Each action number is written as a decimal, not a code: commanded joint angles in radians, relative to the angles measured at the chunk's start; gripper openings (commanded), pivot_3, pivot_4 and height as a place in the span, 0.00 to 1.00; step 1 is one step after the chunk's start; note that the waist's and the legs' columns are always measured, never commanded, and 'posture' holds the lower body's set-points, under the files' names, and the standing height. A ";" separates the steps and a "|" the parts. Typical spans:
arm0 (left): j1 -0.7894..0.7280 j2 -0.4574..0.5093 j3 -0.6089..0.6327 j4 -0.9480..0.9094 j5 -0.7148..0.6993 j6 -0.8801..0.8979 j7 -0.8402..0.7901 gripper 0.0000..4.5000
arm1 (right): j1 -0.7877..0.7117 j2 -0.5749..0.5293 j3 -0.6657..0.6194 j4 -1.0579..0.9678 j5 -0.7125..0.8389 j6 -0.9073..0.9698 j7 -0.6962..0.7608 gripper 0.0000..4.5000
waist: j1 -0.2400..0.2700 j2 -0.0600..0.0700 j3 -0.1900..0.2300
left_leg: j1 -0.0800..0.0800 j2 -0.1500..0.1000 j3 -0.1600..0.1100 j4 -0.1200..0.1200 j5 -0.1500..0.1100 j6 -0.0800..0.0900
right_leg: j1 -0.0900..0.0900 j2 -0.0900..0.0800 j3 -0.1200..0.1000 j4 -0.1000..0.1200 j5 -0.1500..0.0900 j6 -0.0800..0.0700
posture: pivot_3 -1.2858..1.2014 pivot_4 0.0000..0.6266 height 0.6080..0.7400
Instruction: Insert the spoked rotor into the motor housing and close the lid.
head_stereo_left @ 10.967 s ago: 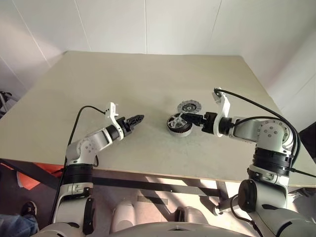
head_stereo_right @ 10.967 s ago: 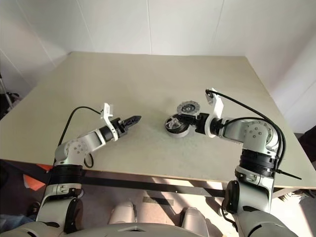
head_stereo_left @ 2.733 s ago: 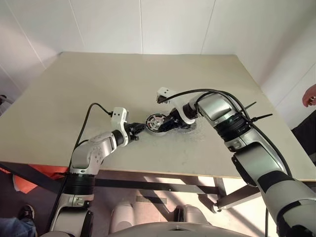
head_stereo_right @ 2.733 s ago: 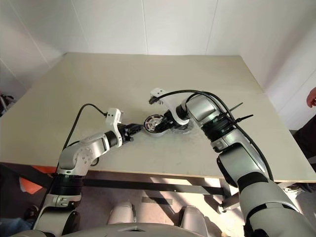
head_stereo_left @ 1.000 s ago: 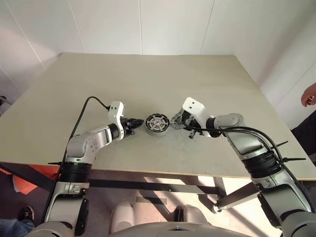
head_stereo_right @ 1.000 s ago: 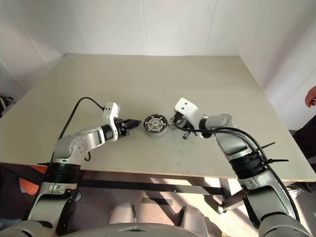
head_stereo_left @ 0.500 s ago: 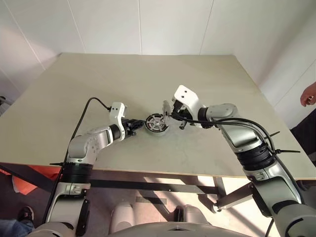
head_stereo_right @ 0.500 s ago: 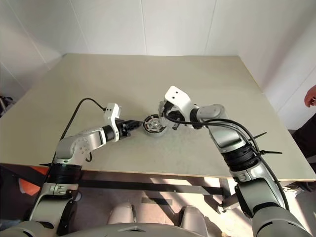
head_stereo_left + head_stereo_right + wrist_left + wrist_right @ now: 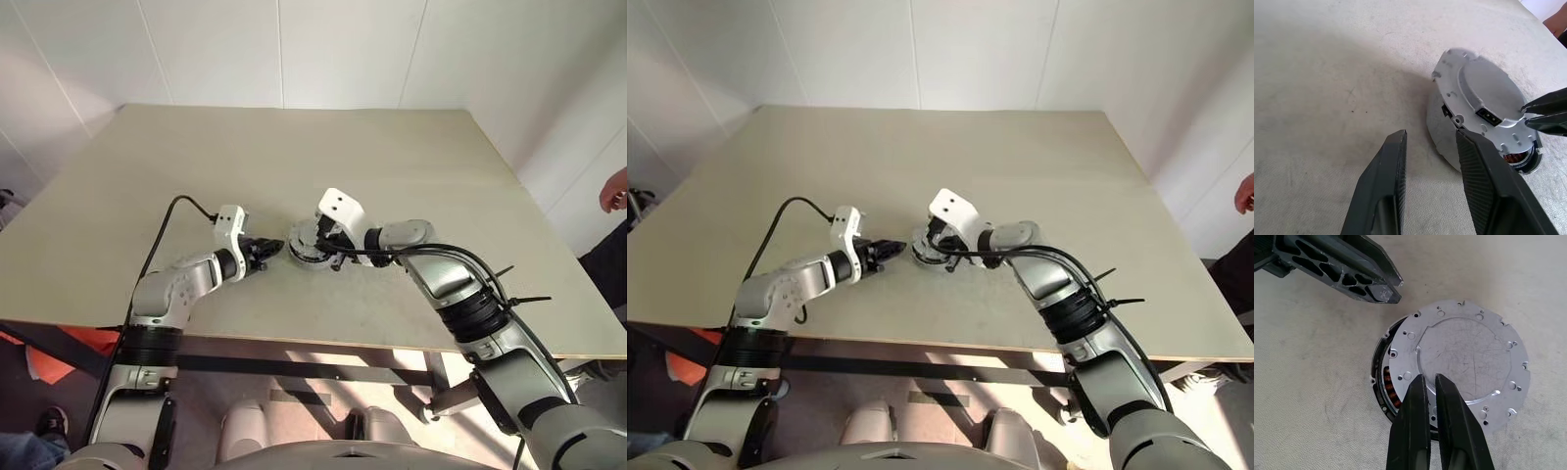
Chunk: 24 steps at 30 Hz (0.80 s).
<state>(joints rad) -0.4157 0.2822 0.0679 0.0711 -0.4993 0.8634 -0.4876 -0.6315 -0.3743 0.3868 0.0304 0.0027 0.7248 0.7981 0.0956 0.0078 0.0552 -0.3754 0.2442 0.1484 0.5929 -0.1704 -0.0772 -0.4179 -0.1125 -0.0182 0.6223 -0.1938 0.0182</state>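
The flat silver-grey round metal lid [image 9: 1464, 364] lies on top of the squat round metal motor housing [image 9: 1442, 128], near the middle of the pale beige table [image 9: 294, 147]. It sits off-centre: on one side a crescent of copper-orange windings [image 9: 1389, 387] and dark housing rim is uncovered, and the opposite edge overhangs. The lid is on but, by my reading, not yet seated.

The right gripper [image 9: 1430, 384] has its two black fingers drawn almost together, with nothing between them, their tips over the lid's rim on the exposed-winding side. The left gripper [image 9: 1429, 139] holds nothing; its fingers stand partly apart just beside the housing wall on the other side. Whether either one touches the metal is hard to tell.

To do this step well, the right fingertips should nudge the lid sideways until it covers the windings evenly, while the left gripper braces the housing so it does not slide. Only then press down, evenly rather than at one edge, or the disc may tip.

The black spoked rotor is hidden under the lid, so its seating cannot be checked. At the head views' right edge, a person's hand [image 9: 615, 189] is cut off.
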 commanded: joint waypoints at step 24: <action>-0.026 0.027 0.011 -0.016 0.009 -0.024 -0.014 0.38 | -0.041 0.113 -0.093 0.165 0.061 -0.216 -0.070 0.99 | -0.001 0.000 0.000 | 0.004 0.000 0.000 -0.012 0.003 -0.004 | 0.002 0.001 -0.001 -0.006 0.000 0.000 | 0.52 0.00 1.00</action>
<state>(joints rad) -0.4278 0.2997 0.0688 0.0803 -0.4899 0.8561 -0.4940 -0.6379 -0.2665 0.3129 0.1975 0.0719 0.5441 0.7434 0.0945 0.0079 0.0552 -0.3712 0.2438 0.1485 0.5810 -0.1678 -0.0816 -0.4154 -0.1117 -0.0195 0.6159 -0.1941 0.0181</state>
